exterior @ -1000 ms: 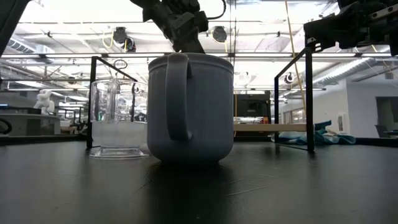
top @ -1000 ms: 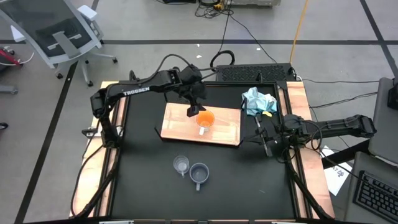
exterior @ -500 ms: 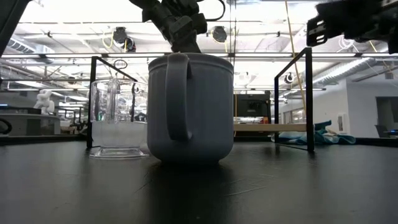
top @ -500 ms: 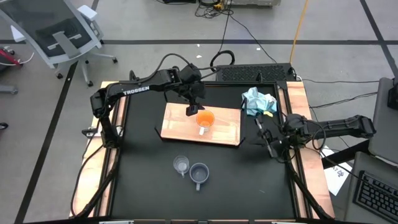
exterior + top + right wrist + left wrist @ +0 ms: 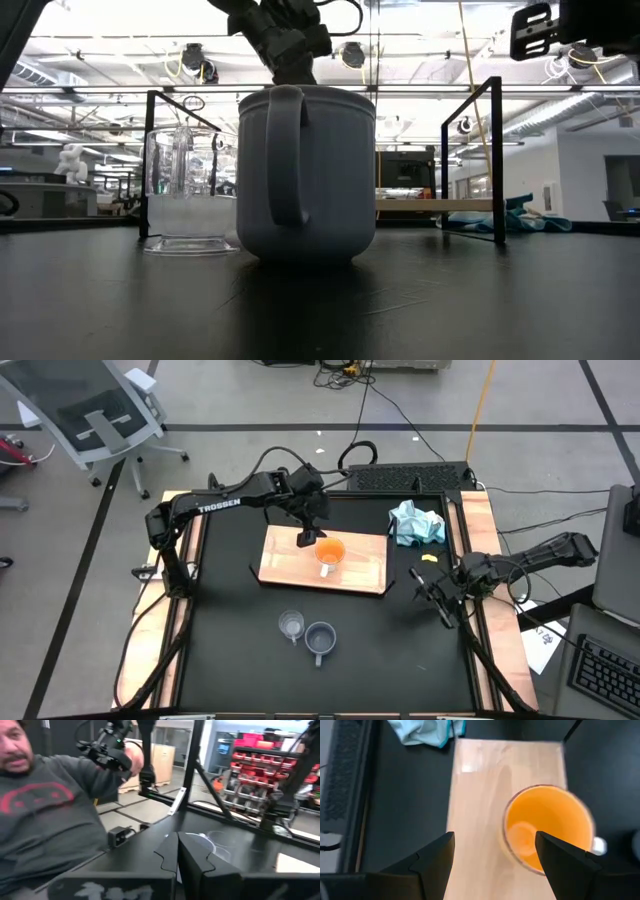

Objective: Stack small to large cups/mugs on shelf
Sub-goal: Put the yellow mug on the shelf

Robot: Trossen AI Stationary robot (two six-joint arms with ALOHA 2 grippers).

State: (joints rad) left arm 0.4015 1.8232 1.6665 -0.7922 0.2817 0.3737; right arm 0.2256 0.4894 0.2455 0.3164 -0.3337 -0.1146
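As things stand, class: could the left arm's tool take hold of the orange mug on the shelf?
Probably yes. The left tool hangs open just beside the orange mug on the wooden shelf, and nothing lies between them. It would need only a small sideways shift.

Orange mug (image 5: 330, 553) is seen on the shelf (image 5: 290, 565), left gripper (image 5: 306, 537) just beside it. Glass cup (image 5: 291, 625) and blue-grey mug (image 5: 320, 639) are placed touching on the black table (image 5: 230, 640).

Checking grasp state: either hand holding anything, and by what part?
Nothing held. Left hand is open above the orange mug on the shelf; right hand is shut, empty.
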